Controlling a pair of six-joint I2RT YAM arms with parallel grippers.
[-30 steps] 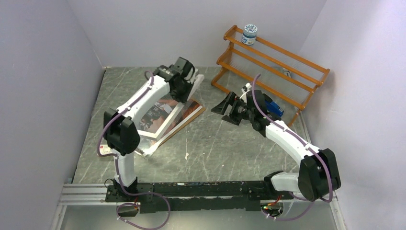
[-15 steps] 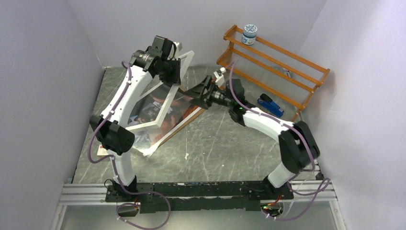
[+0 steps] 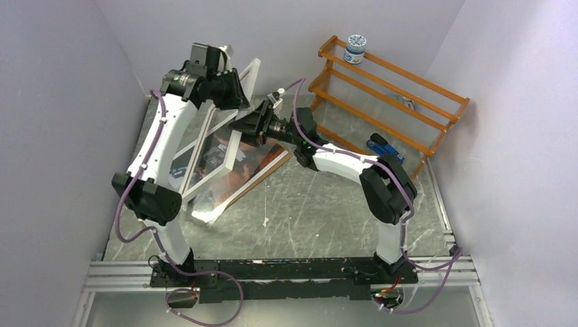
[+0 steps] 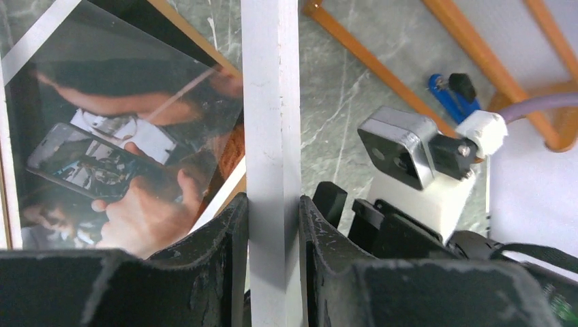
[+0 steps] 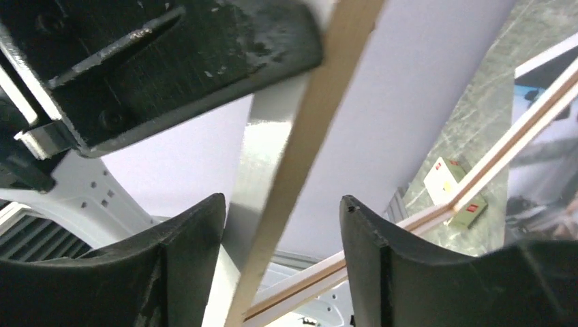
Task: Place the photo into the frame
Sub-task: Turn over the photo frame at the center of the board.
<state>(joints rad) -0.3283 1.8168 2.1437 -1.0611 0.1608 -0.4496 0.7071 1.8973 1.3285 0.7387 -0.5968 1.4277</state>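
White-faced and bare wood behind, the frame (image 4: 272,102) is tilted up off the bench (image 3: 307,204). One rail is clenched between the left fingers (image 4: 221,238), and the right fingers (image 5: 184,252) straddle that same rail, spread apart and gripping nothing. The photo (image 4: 102,163) lies face up on the bench under the pane. If the right fingers close off-centre or push before they bite, the rail could twist in the lone left hold and the frame could drop onto the photo, shoving or creasing it.
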